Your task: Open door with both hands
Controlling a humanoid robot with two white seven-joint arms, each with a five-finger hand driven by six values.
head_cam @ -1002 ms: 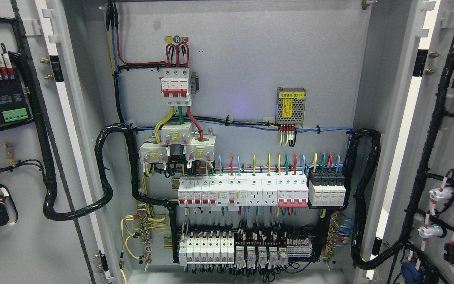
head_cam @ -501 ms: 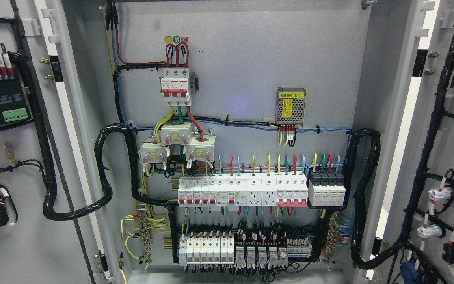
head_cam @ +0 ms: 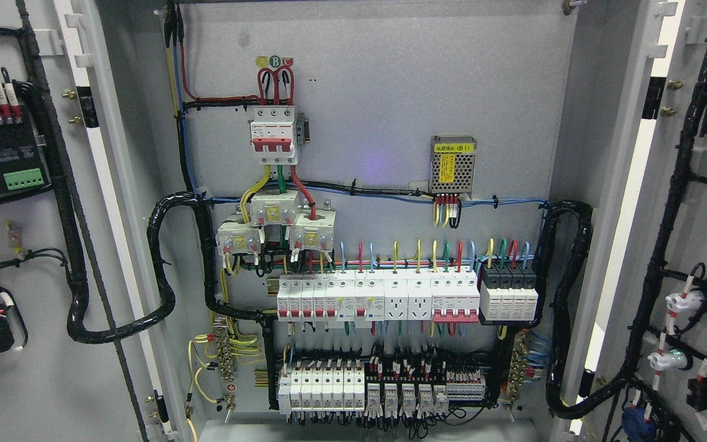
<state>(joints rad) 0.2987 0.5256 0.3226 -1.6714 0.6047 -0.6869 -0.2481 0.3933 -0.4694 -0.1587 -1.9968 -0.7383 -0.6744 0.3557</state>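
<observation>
In front of the camera no robot hand shows, so what the hands are doing cannot be told. The left grey metal door (head_cam: 28,380) and the right grey metal door (head_cam: 706,258) both stand swung wide open. Between them is the grey metal cabinet back wall (head_cam: 390,92), with a red and white switch box (head_cam: 274,135), a row of white switches (head_cam: 378,298) and thick black cable bundles (head_cam: 163,270).
</observation>
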